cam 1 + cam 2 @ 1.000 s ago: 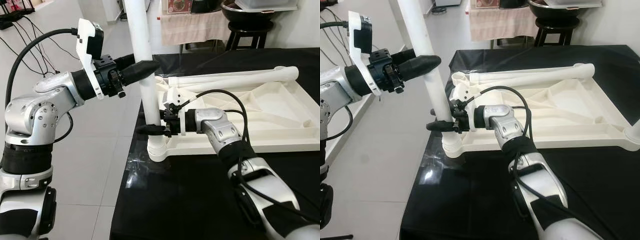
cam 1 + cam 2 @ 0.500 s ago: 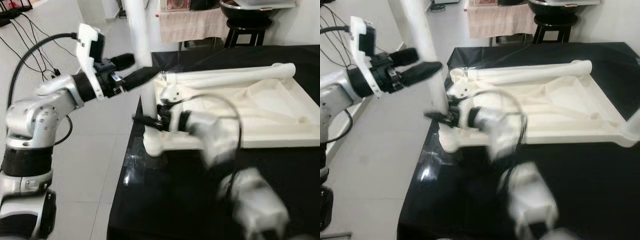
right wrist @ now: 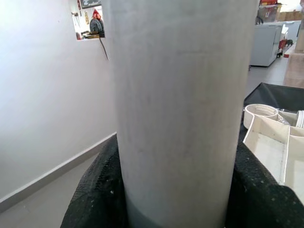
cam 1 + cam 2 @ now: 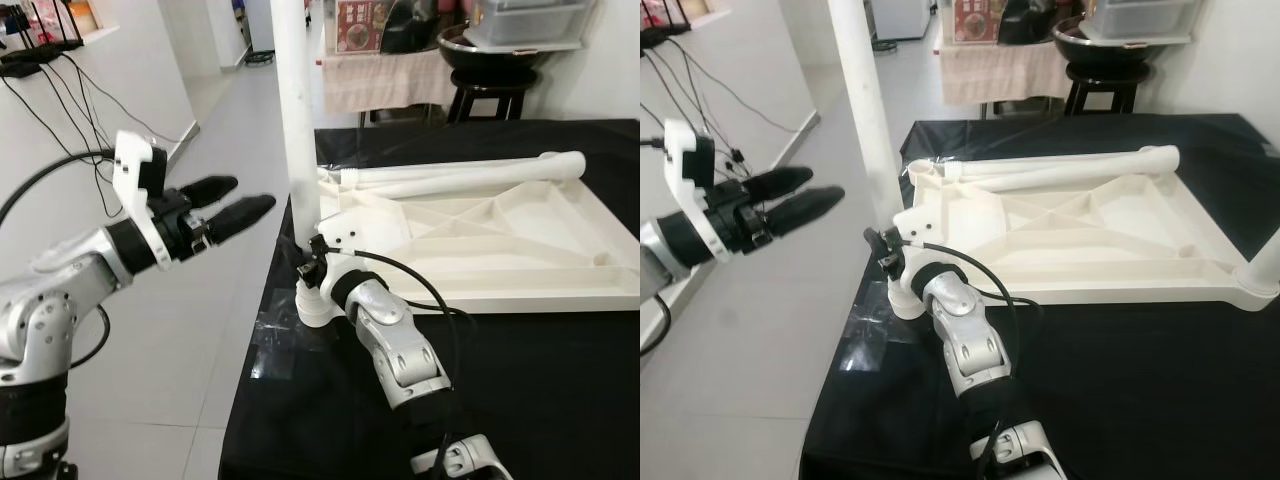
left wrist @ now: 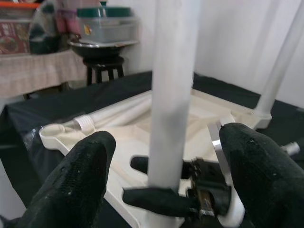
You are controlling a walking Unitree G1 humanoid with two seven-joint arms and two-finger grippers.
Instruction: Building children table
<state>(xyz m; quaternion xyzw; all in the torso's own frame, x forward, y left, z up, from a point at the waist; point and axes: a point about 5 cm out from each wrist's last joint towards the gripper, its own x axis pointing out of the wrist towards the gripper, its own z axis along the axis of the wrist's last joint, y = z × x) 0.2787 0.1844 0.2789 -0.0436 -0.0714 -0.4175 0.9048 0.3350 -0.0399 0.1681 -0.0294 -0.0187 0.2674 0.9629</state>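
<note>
Tabletop [image 4: 560, 380], draped in black, carries the upturned white table frame [image 4: 470, 245], with two loose legs [image 4: 460, 175] lying along its far edge. At the frame's near-left corner an upright leg [image 4: 297, 130] stands in its socket [image 4: 312, 305]. Right gripper [image 4: 303, 262] grasps this leg low down, fingers around it; left gripper [image 4: 222, 205] hangs released beside it, well apart. Leg-fitting seems to be in hand; next probably calls for seating it firmly, then fetching a loose leg.
</note>
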